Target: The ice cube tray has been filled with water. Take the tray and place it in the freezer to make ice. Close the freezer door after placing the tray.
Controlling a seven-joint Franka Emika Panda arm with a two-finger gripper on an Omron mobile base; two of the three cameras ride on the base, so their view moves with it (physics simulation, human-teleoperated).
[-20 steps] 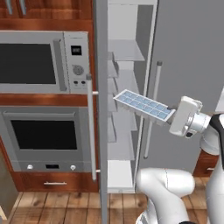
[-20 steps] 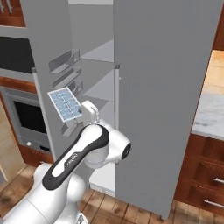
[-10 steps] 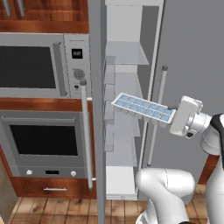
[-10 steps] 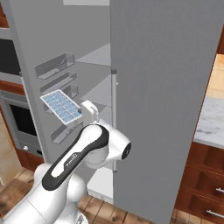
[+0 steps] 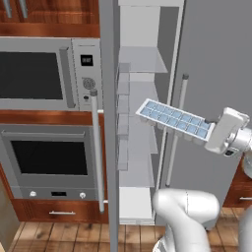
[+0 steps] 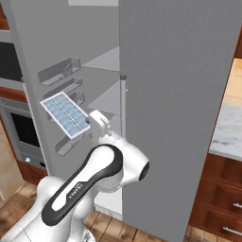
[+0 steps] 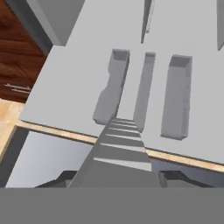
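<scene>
Ice cube tray [image 5: 173, 120] is held out in the air at the open freezer [image 5: 138, 123], at mid-shelf height, gripped by one short end in the gripper [image 5: 215, 131]; jaws clamped on that end. Judgement: stiff, light plastic, but the water [image 6: 66, 114] in the cells is liquid and will slosh, so keep it level w/ slow moves. End grip gives leverage, may sag or slip. Vs 1 s ago: base has stayed put, view unchanged; tray a little farther from the door shelves. Freezer door [image 5: 109, 123] stands open.

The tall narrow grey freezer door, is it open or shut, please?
Open: the tall narrow grey freezer door stands swung out edge-on, exposing white shelves.
</scene>
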